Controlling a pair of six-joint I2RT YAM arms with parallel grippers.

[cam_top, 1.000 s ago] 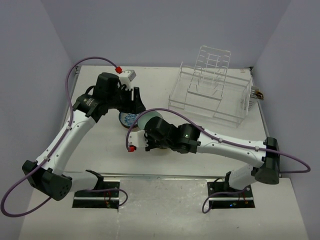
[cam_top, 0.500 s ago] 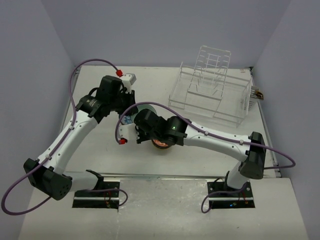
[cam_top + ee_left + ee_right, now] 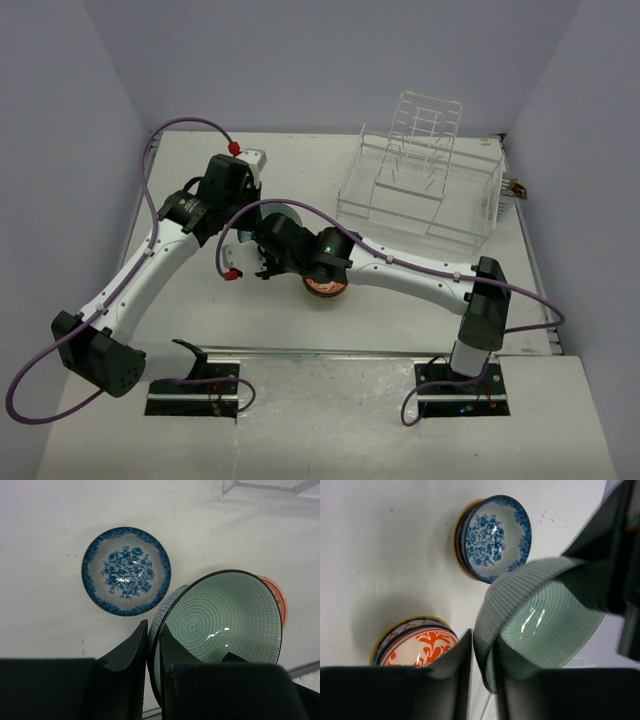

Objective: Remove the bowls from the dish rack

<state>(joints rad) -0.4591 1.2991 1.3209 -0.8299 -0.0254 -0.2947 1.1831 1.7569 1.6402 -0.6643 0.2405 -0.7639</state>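
Left gripper (image 3: 153, 630): the jaws are closing to a narrow gap over the rim of the green bowl (image 3: 220, 627), one finger lying outside the wall and one inside. It is gripping that bowl.

Right gripper (image 3: 482, 637): it is opening around another part of the same rim, with the ribbed outer wall running between its fingers, and it is letting go of the green bowl. The bowl is hanging tilted above the table (image 3: 300, 330), with the left gripper holding it as the right one lets go. In the top view it is showing as a grey-green round shape left of centre, between the two wrists.

Dish rack (image 3: 420, 180): it is standing in the upper right of the top view, well apart from both grippers.

Blue floral bowl (image 3: 126, 571): it is sitting upright on the table, in the upper left of the left wrist view and just beside the green bowl. In the right wrist view a yellowish edge is showing under it; what that edge belongs to cannot be told.

Orange-patterned bowl (image 3: 415, 642): it is resting on the table in the lower left of the right wrist view, below the right gripper. In the left wrist view the green bowl is covering most of it.
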